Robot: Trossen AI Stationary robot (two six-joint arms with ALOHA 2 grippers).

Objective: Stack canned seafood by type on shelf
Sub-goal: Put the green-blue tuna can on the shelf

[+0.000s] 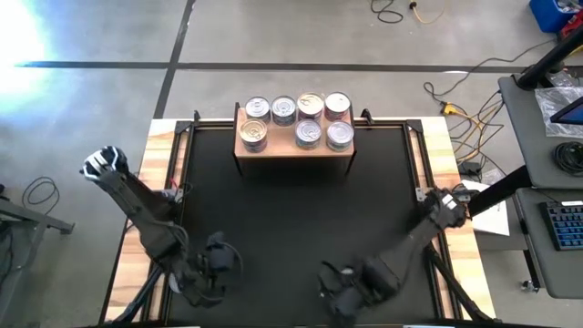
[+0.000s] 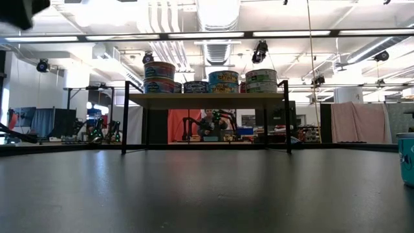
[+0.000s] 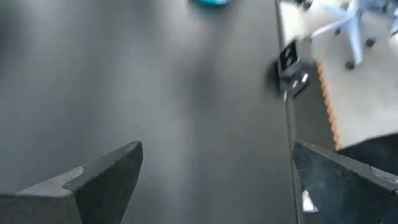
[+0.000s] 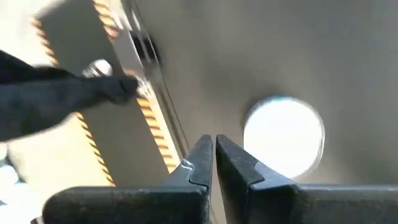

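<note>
Concrete floor (image 1: 109, 36), ceiling striplights (image 2: 213, 34), desk w/ keyboard (image 1: 565, 223) at right

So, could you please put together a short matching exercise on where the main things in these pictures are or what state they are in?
Column one:
1. left pincer
2. right pincer
3. cans
4. shelf

Column two:
A. shut, holding nothing
B. grouped on top of the wooden board
C. open wide over the black mat, holding nothing
D. standing at the far edge of the black mat

Right pairs: 1-C, 2-A, 3-B, 4-D
</note>
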